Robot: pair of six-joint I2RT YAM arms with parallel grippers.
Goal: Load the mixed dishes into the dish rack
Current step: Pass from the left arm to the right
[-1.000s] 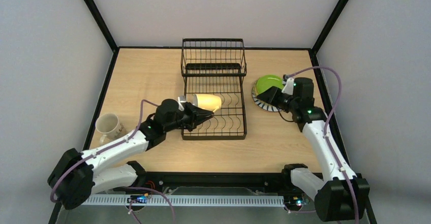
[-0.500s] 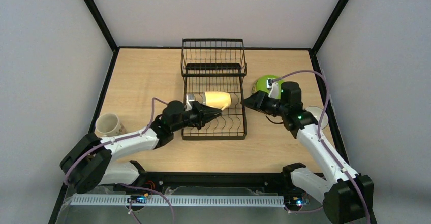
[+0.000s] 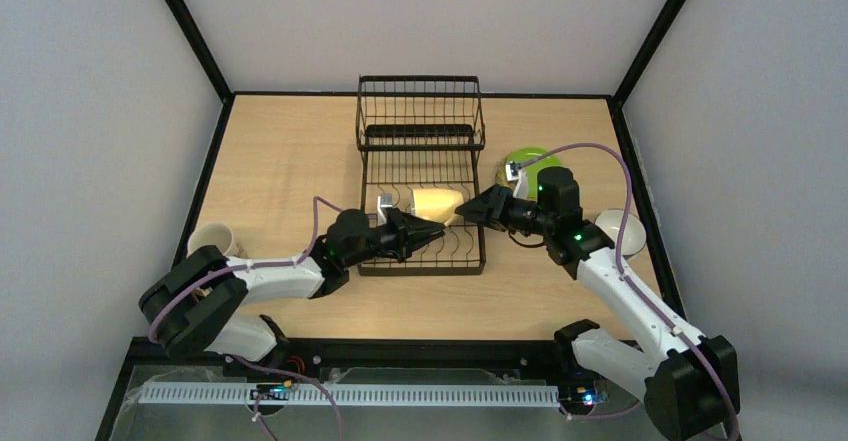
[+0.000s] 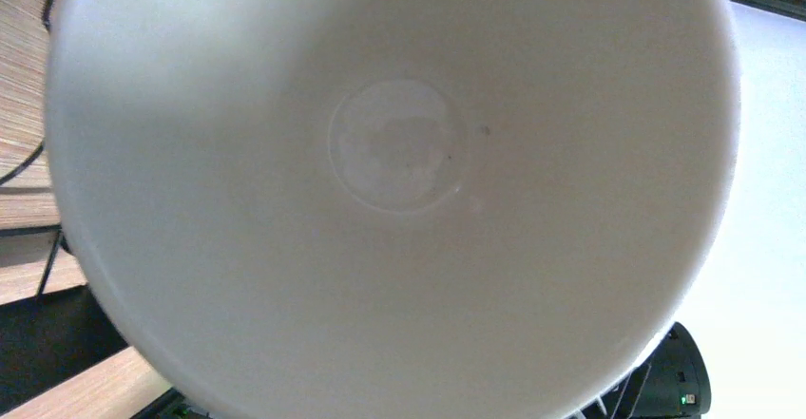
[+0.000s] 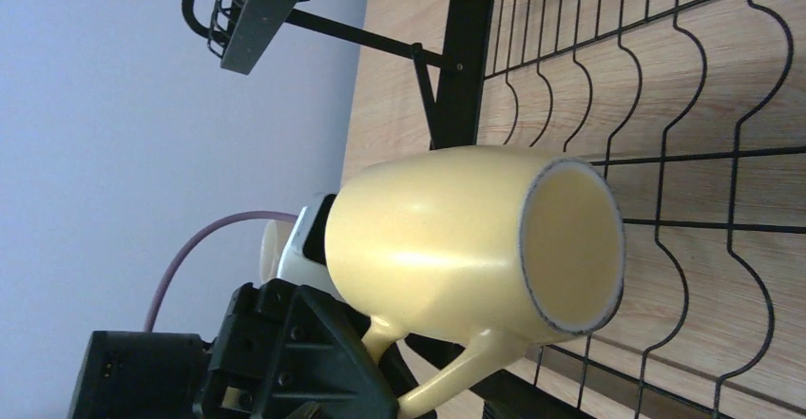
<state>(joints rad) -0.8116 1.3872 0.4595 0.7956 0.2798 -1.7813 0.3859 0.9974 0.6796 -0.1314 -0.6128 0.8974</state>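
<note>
Grey walls are enclosing a light wooden table (image 3: 290,151) in the top view, with a black metal wire dish rack (image 3: 421,141) standing at its centre. The left gripper (image 3: 420,232) is gripping a pale yellow ceramic mug (image 3: 438,202), holding it on its side over the rack's curved dividers. The right gripper (image 3: 476,211), fingers spread apart, is hovering just beside the mug's other end. A lime green round plate (image 3: 528,159) is lying right of the rack, and a cream mug (image 3: 210,240) is sitting near the left edge.

From the left wrist, the mug's pale inside (image 4: 399,200) is filling the frame, hiding the fingers.

From the right wrist, the mug (image 5: 447,238) is showing its base, handle downward, with the left gripper (image 5: 328,314) clamping its rim end above the rack wires (image 5: 665,212).
</note>
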